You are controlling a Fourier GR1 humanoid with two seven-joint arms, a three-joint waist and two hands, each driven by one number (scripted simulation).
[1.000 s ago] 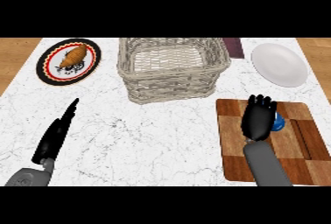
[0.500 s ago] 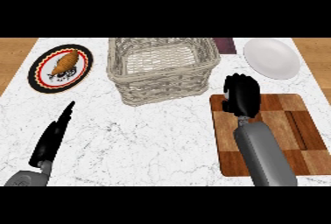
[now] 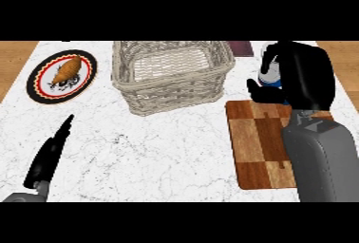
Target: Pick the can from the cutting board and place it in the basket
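Observation:
My right hand (image 3: pixel 301 76) is raised above the far end of the wooden cutting board (image 3: pixel 256 147), its fingers curled round the can (image 3: pixel 270 78). Only a blue and white sliver of the can shows at the hand's left side. The woven basket (image 3: pixel 172 90) stands to the left of that hand, at the back middle of the counter, and nothing shows inside it. My left hand (image 3: pixel 49 154) rests open at the lower left, fingers straight and pointing away.
A round plate with a black rim and a sweet potato on it (image 3: pixel 63 76) lies at the back left. A small dark object (image 3: pixel 240 47) sits behind the basket's right corner. White marble counter spreads between the left hand and the board.
The right hand has risen off the cutting board with the can and come nearer the view, filling more of the right side. The left hand has stayed put.

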